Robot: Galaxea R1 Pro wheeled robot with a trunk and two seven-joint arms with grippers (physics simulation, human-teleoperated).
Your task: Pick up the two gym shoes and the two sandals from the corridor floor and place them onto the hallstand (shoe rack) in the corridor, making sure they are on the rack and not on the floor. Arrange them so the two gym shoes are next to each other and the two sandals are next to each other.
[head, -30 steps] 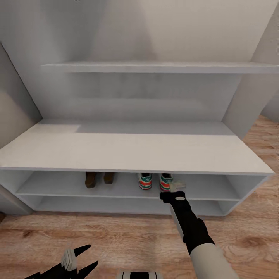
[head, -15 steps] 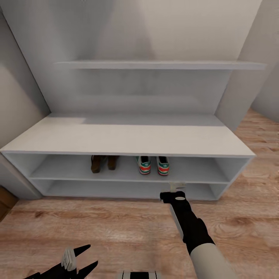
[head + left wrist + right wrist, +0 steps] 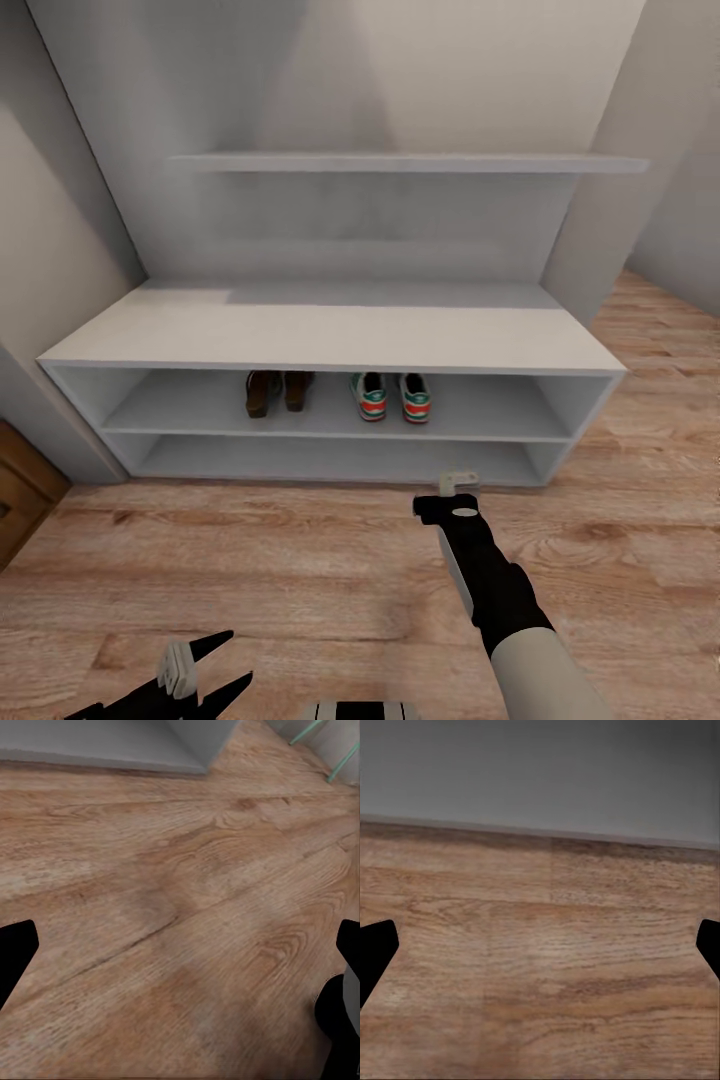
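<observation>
Head view: green-striped gym shoes (image 3: 391,396) beside brown sandals (image 3: 278,391).

Wood-grain corridor floor (image 3: 172,922), grey hallstand (image 3: 105,746) base at edge — end effector (image 3: 180,945) fingertips spread wide

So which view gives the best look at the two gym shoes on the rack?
The head view: the two gym shoes stand side by side on the hallstand's upper shelf, right of the two sandals. The left wrist view gives floor planks and a grey unit's base corner; the right wrist view gives planks meeting a grey surface, without shoes.
</observation>
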